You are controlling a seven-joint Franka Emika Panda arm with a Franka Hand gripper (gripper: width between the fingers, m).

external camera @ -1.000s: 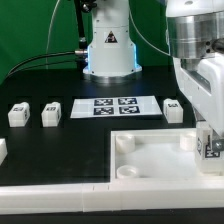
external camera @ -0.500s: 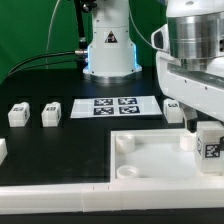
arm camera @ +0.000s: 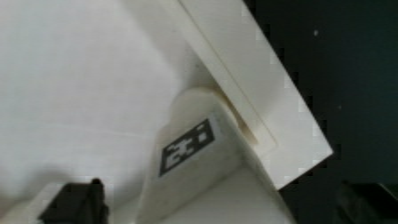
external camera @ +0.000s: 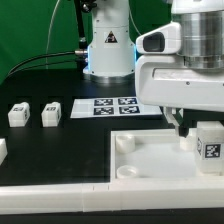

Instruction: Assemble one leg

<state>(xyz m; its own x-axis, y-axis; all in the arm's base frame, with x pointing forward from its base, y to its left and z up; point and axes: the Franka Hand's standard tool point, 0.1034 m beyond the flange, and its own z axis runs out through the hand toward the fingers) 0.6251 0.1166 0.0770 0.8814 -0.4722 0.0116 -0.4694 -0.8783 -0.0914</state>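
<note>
**Leg upright at the panel's corner**

In the exterior view we see a white blocky leg [external camera: 207, 147] with a black-and-white tag, standing upright at the panel's [external camera: 150, 160] corner on the exterior view's right. The end effector is open.

In the wrist view, the leg's [arm camera: 205, 140] tag sits beside the panel's [arm camera: 89, 90] raised rim; two dark fingertips show.
</note>
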